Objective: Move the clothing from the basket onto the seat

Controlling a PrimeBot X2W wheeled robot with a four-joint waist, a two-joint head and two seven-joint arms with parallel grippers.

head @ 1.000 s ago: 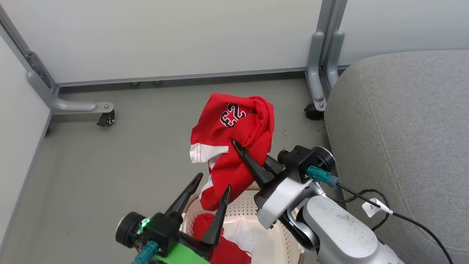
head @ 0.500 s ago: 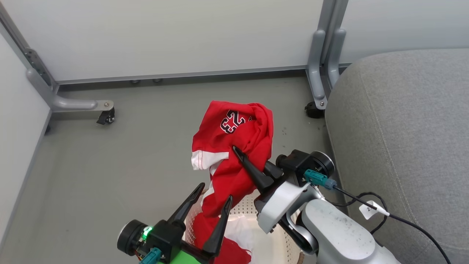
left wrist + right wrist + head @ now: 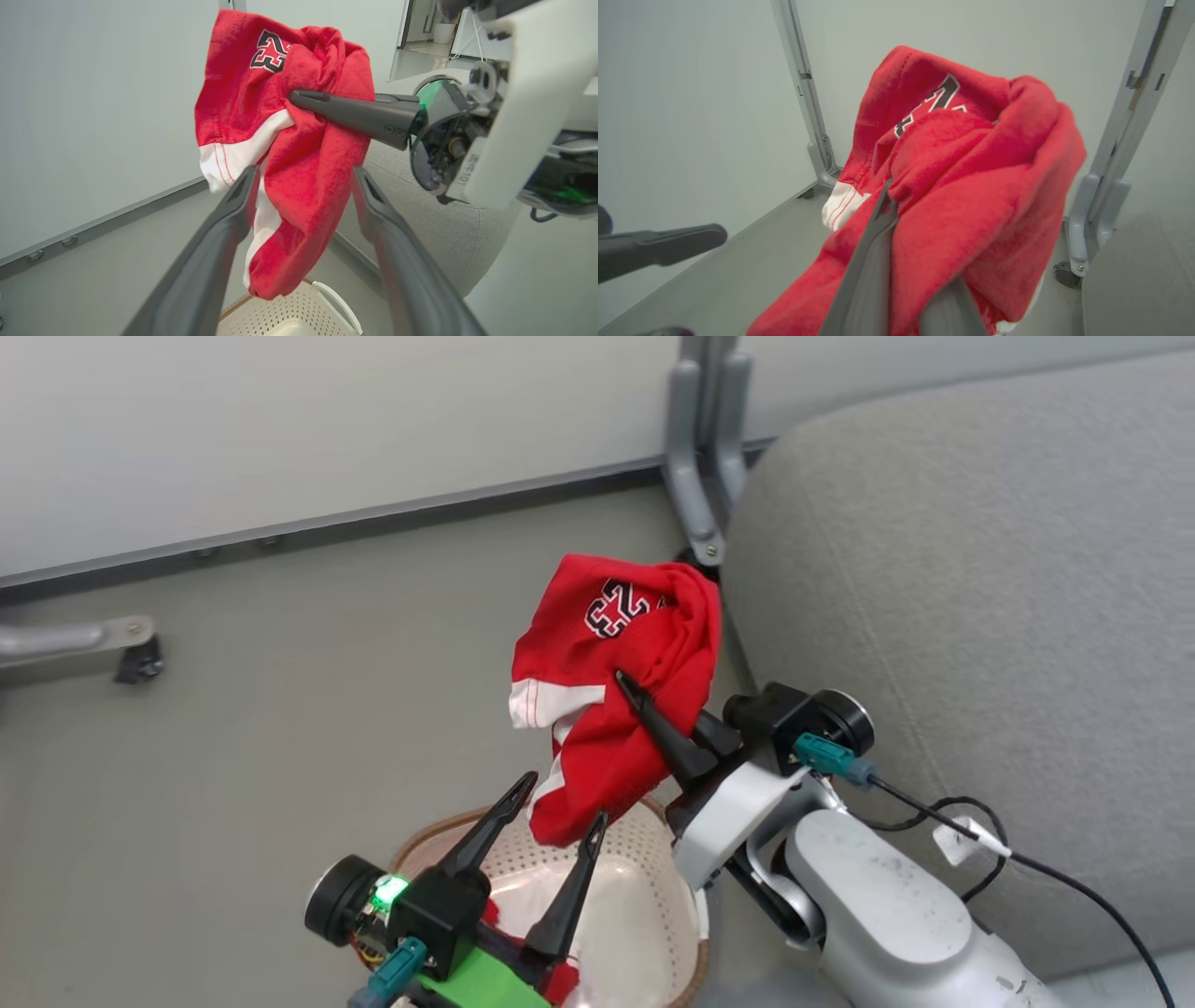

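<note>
My right gripper (image 3: 624,681) is shut on a bunched red garment (image 3: 611,644) with a white band and a black "23", holding it in the air beside the grey seat (image 3: 980,569). The garment's (image 3: 303,140) lower end hangs over the cream perforated basket (image 3: 644,905). My left gripper (image 3: 563,800) stands open above the basket, and the hanging cloth shows in the gap between its fingers (image 3: 224,224). A bit of red fabric (image 3: 563,980) lies in the basket behind that gripper. In the right wrist view the garment (image 3: 971,186) drapes over my right gripper (image 3: 889,186).
A grey partition post (image 3: 700,457) with a foot and castor stands against the seat's far corner. Pale wall panels run along the back, and another castor foot (image 3: 121,649) is at the left. Grey floor (image 3: 233,756) lies left of the basket. A cable (image 3: 1008,859) trails from my right arm.
The whole head view has shifted, so the camera has moved. The held garment now hangs nearer the seat's edge, with its lower end up at the basket's rim. Both grippers keep their states.
</note>
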